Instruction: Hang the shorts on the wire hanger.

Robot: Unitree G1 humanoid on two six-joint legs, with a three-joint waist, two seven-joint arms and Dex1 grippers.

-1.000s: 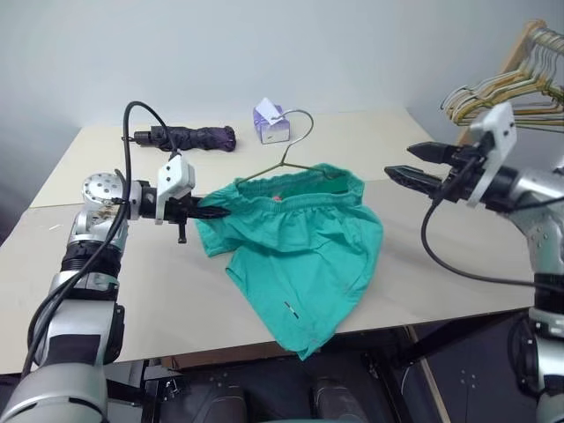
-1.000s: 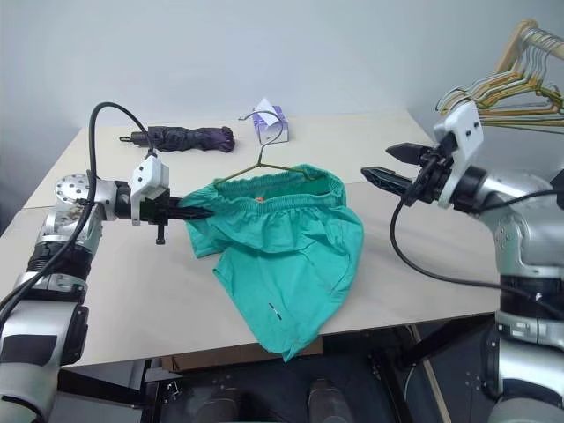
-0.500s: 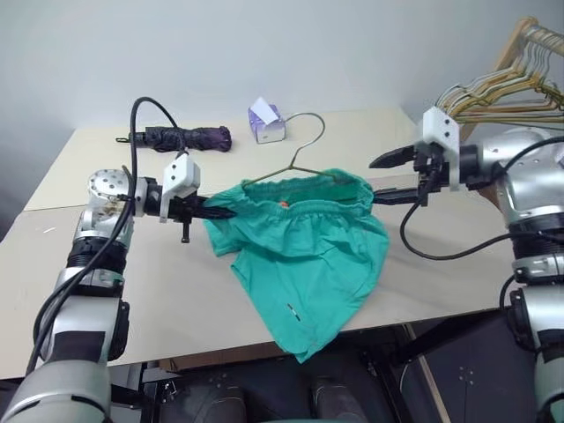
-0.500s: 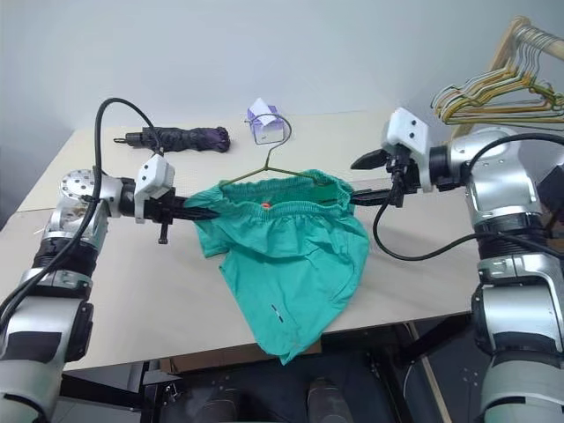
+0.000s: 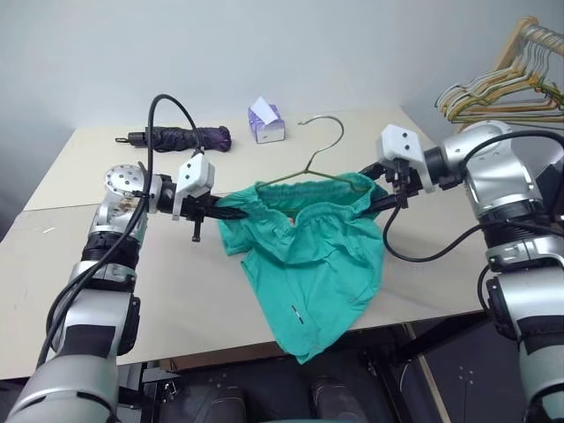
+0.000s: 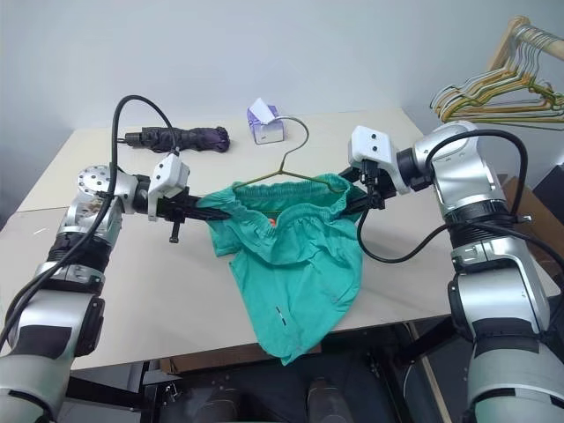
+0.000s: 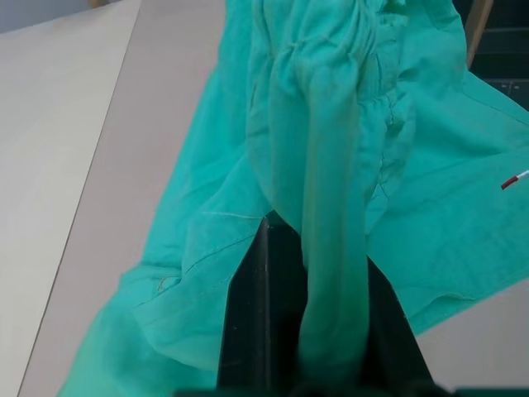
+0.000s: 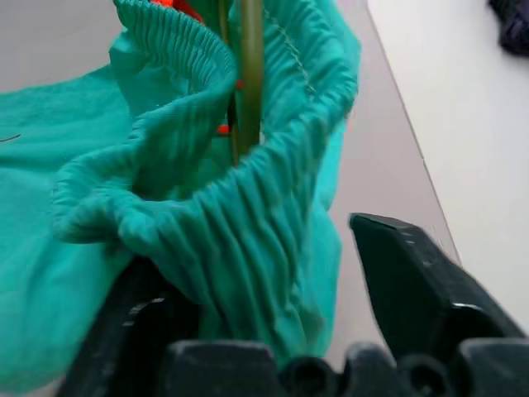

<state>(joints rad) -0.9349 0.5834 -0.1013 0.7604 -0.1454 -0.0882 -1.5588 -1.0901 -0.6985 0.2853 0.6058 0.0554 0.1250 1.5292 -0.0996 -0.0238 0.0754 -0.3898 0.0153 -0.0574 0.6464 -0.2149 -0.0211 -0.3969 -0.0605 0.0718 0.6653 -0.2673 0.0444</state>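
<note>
The shorts (image 5: 308,256) hang over the worktop's (image 5: 159,291) 6 o'clock edge, waistband stretched between both tools with the wire hanger (image 5: 319,160) threaded inside. The left tool (image 5: 236,211) is clamped on the band's 9 o'clock end. The right tool (image 8: 273,273) straddles the 3 o'clock end, fingers (image 8: 413,265) part open around it.

The shorts (image 5: 308,256) hang between my 2 pincers above the table (image 5: 159,291), left pincer (image 5: 240,210) at one waistband end, right pincer (image 5: 374,201) at the other. The wire hanger (image 5: 319,159) rises behind the waistband.
</note>
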